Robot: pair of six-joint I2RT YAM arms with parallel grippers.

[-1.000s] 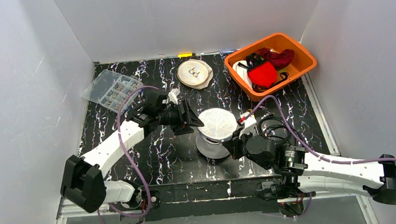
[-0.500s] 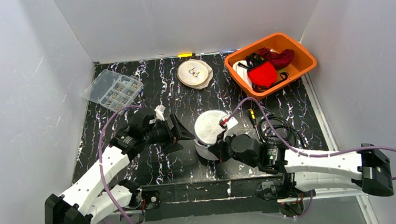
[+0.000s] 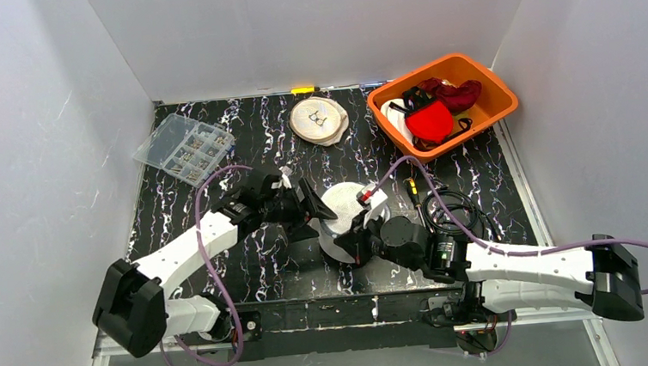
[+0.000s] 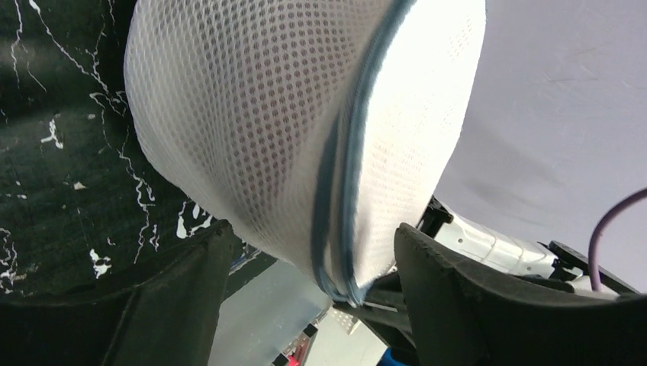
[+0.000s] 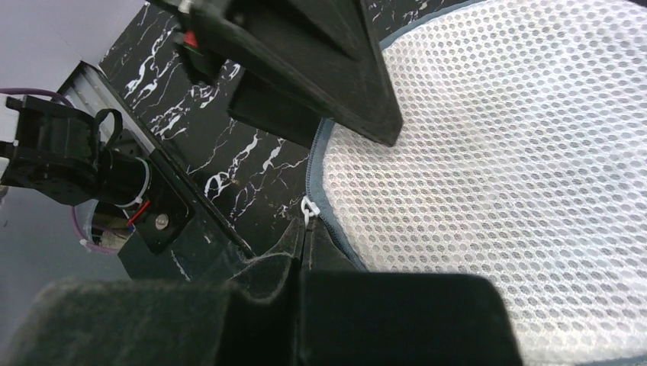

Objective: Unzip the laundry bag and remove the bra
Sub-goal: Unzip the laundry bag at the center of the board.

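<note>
The laundry bag [image 3: 346, 209] is a round white mesh pouch with a blue-grey zipper seam [image 4: 341, 191], tilted up off the black marbled table. My left gripper [image 3: 311, 208] is open, its fingers [image 4: 191, 282] straddling the bag's left edge [image 4: 305, 137]; I cannot tell whether they touch it. My right gripper [image 3: 360, 232] is at the bag's near side. In the right wrist view it [image 5: 305, 236] is shut, with the white zipper pull [image 5: 308, 207] at its fingertips. The bra is hidden.
An orange bin [image 3: 481, 77] with red and white garments stands at the back right. A second round mesh bag [image 3: 319, 119] lies at the back centre, a clear compartment box [image 3: 184, 147] at the back left. Black cable [image 3: 447, 209] coils right of the bag.
My left gripper drew back to the left, then returned and now straddles the bag's edge. My right gripper shifted left with the bag and stayed shut.
</note>
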